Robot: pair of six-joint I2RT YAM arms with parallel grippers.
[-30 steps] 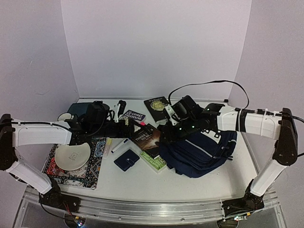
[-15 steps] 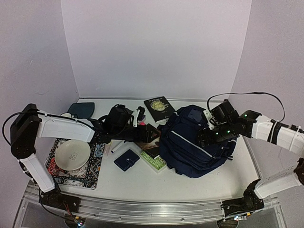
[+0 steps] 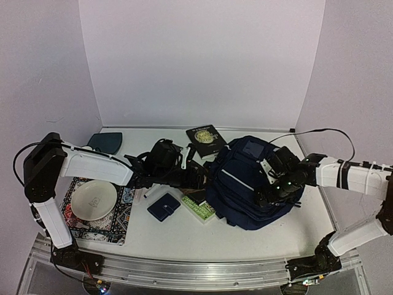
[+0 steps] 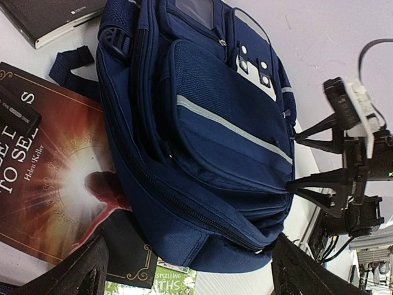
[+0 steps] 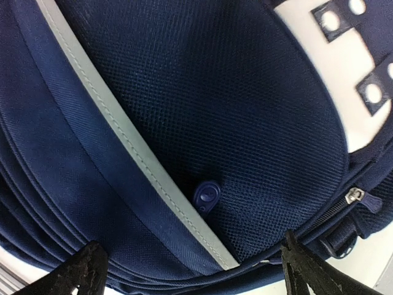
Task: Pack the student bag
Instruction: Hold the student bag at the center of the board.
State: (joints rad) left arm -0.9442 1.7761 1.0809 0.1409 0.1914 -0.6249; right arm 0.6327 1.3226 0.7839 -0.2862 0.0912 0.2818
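Right gripper [image 5: 195,273], jaws apart, hovers over the zipped student bag [image 5: 202,110]: opening step, so pinch the zipper pull [image 5: 355,196] beside its fingertip

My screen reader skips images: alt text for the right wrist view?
A large navy-blue fabric backpack with a thin white stripe fills the frame. The right gripper is open, its dark fingertips at the bottom corners.

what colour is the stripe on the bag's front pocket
Pale grey-white stripe against the navy student bag, clearest in the right wrist view.
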